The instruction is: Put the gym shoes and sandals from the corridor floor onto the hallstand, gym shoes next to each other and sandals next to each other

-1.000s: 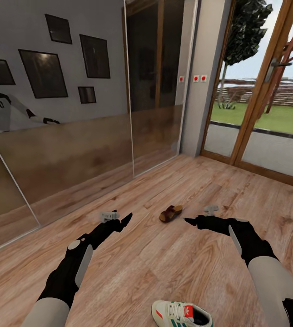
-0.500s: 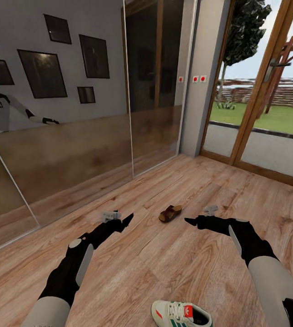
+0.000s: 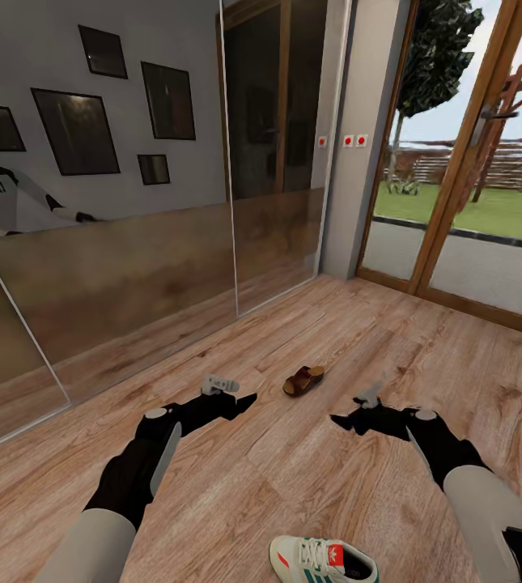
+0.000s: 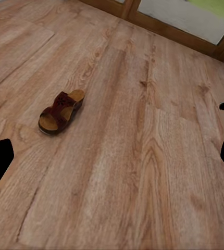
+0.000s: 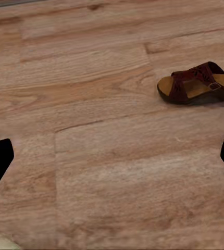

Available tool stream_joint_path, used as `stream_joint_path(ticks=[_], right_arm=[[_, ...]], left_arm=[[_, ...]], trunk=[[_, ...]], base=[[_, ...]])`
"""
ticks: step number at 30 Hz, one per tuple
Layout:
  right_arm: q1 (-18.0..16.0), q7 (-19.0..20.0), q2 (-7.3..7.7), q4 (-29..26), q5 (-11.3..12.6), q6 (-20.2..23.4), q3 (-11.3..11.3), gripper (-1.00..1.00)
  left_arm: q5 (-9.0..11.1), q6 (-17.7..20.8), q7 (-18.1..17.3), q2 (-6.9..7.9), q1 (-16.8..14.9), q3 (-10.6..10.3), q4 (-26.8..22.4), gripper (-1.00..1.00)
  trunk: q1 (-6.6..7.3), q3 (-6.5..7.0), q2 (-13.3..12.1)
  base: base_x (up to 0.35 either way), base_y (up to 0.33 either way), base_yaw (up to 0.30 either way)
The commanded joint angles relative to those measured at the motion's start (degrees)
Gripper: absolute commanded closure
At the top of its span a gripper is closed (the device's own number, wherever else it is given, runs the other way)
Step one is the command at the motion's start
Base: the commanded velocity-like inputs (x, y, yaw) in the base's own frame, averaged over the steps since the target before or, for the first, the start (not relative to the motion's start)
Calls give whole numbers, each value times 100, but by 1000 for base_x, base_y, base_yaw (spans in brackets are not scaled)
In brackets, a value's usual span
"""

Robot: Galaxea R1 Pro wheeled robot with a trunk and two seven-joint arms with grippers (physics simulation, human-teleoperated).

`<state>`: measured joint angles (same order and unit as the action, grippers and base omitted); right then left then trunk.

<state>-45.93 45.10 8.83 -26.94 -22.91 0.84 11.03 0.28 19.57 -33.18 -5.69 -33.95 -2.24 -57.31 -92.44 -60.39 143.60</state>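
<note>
A: Warm brown plank flooring is seen across the corridor floor (image 3: 309, 461), bounded by a mirrored sliding-door wardrobe (image 3: 131, 243) on one side and a glazed door (image 3: 471, 210) with a timber frame at the far end. Where are the task's things located?

B: One sandal (image 3: 303, 380) is found lying flat on the planks ahead, between the two arms and beyond both. One gym shoe (image 3: 322, 560) is seen on the floor close to the base, partly cut off by the edge of the head view. No rack is visible.

A: How are the jaws set?

B: The left gripper (image 3: 240, 402) is held low over the floor with its jaws spread, dark tips being visible at both edges of the left wrist view. The right gripper (image 3: 343, 422) is likewise spread and empty.

A: How should the step in hand be done well?

B: An approach to the sandal is judged to be under way. It is advised that one gripper be lowered with jaws straddling the sole across its narrow width, and that closure be made only once both tips are below the strap
</note>
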Motion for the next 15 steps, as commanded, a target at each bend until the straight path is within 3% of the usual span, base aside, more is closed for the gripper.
stream_joint_path(ticks=[1,4,5,7,10,15], right_arm=[[-4,41,2,35,-224,-9,49,-100],[-4,36,97,164,-1109,-53,48,-100],[1,32,162,271,-1774,-69,48,-100],[3,27,184,423,-2173,-94,48,-100],[4,22,201,727,-2523,-222,48,-100],[4,40,238,1065,-2736,-536,46,-100]], left_arm=[[-3,47,-19,-2,-3,1,-7,-100],[-17,57,-23,-2,-5,-14,-3,-100],[-18,62,-27,-2,-6,-22,-2,-100],[-19,63,-29,-6,-6,-26,-3,-100],[-19,61,-30,-9,-6,-29,-2,-100],[-19,56,-30,-11,-7,-55,-5,-100]], trunk=[[1,-5,2],[1,-5,2],[1,-5,2],[1,-5,2],[1,-5,2],[1,-5,2]], base=[[0,0,0],[0,0,0],[0,0,0],[0,0,0],[0,0,0],[0,0,0]])
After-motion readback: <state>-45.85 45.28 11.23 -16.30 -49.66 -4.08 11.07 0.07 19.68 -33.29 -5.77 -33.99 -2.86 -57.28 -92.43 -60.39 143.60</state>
